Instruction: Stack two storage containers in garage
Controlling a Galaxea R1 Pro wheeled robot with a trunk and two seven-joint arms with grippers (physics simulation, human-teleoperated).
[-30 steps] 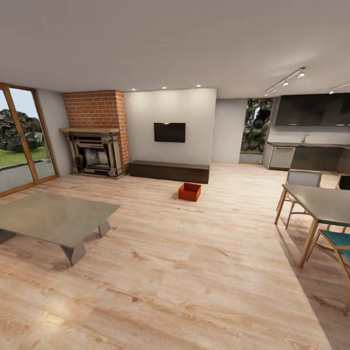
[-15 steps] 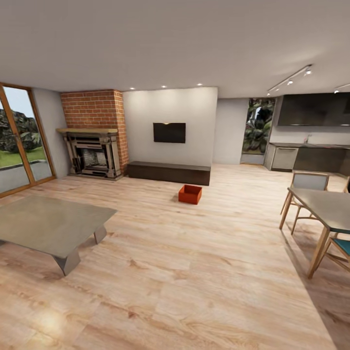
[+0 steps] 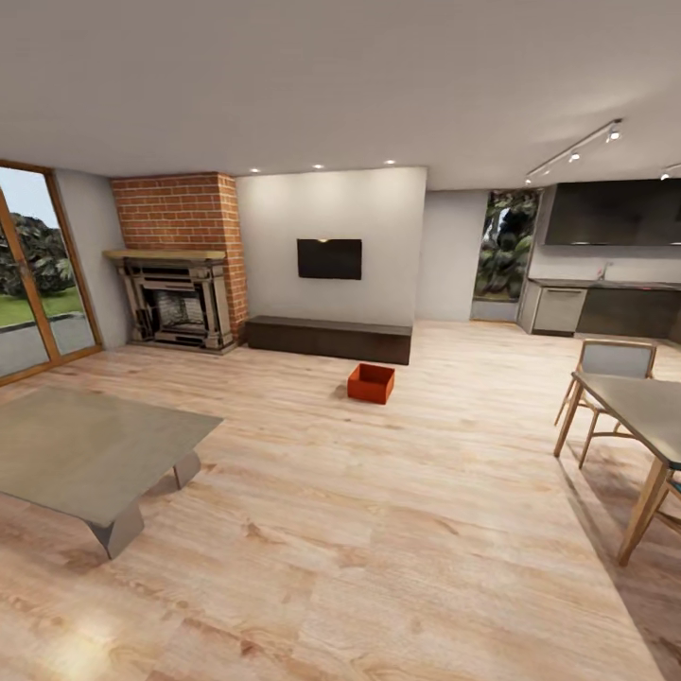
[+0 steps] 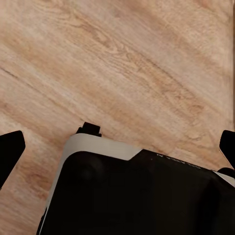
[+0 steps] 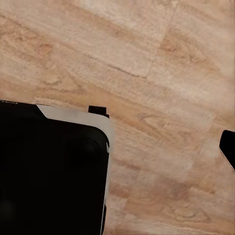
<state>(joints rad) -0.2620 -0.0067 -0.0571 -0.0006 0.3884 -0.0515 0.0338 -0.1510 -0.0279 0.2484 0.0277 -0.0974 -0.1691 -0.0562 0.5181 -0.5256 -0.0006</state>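
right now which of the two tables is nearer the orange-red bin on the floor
Hard to call, but seemingly the low grey coffee table, left of the orange-red open-top bin; the wooden-legged dining table stands farther right.

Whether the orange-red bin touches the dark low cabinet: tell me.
Apart. The head view shows a strip of wood floor between the storage container and the cabinet.
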